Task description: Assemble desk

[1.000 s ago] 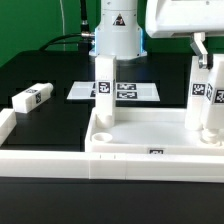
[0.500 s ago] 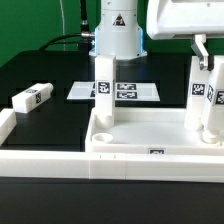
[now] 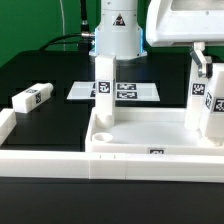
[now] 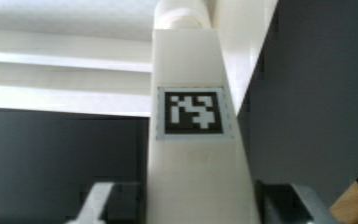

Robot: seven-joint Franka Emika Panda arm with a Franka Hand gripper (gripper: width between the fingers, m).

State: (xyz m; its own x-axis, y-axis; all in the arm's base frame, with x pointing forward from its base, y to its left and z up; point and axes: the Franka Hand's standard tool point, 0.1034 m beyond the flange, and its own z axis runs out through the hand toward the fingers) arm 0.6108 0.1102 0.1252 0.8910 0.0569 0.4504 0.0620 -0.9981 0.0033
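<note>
Lower now, the gripper (image 3: pixel 204 62) straddles the upright leg (image 3: pixel 198 110) standing in the tabletop (image 3: pixel 140 137) near the bench's (image 3: pixel 45 65) front edge, exterior view's right. Its long axis runs vertical, straight under the gripper; the fingers (image 4: pixel 105 203) clamp it.

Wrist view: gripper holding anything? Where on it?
Yes. The gripper straddles an upright leg near its top, with black finger pads against its sides.
</note>
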